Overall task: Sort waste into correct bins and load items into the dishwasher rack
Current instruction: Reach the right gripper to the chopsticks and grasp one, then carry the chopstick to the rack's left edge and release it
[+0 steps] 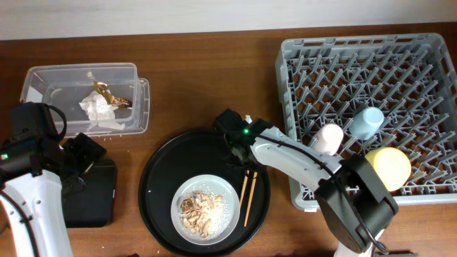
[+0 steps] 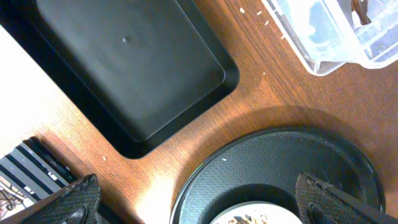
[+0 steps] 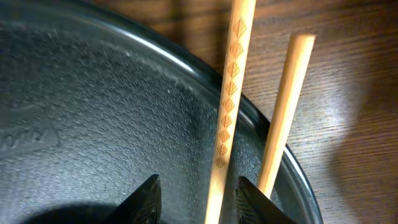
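My right gripper (image 3: 198,186) is spread, with its fingers (image 3: 144,200) on either side of the patterned stick of the wooden chopsticks (image 3: 228,106). Nothing is pinched. Both sticks run lengthwise straight away from my hand. They lie inside the round black tray (image 1: 153,178), to the right of the plate (image 1: 230,213), with their far ends crossing its rim. The plain stick lies just outside one finger, so closing here would probably catch only one. My left gripper (image 2: 205,208), also spread, hangs by the shallow black tray (image 2: 124,68), well apart from the sticks. This pickup is my right arm's job.
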You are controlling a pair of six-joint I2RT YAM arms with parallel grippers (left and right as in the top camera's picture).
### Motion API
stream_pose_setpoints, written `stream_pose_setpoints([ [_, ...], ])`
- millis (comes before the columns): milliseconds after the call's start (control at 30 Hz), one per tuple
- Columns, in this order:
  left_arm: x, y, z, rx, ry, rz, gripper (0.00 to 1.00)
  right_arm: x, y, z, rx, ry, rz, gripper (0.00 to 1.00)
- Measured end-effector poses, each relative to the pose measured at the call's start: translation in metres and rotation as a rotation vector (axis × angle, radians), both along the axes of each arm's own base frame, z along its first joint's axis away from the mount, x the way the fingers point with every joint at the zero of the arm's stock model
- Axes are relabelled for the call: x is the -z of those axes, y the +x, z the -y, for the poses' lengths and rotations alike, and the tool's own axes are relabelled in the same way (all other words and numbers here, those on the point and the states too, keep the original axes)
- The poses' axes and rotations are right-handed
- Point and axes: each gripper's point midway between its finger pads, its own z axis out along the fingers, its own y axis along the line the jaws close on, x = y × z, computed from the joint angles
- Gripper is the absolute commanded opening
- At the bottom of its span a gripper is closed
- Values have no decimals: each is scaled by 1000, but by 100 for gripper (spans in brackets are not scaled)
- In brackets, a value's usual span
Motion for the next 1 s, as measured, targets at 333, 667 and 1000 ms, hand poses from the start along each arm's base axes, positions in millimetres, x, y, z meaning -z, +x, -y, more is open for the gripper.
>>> stream_pose_setpoints([
  [333,0,0,0,0,0,0,99,10,-6,0,-4,11,-12,34],
  [667,0,0,0,0,0,0,99,17,-13,-2,-8,34,-36,4],
  [1000,0,0,0,0,0,0,99,-74,23,11,-107,68,7,4],
])
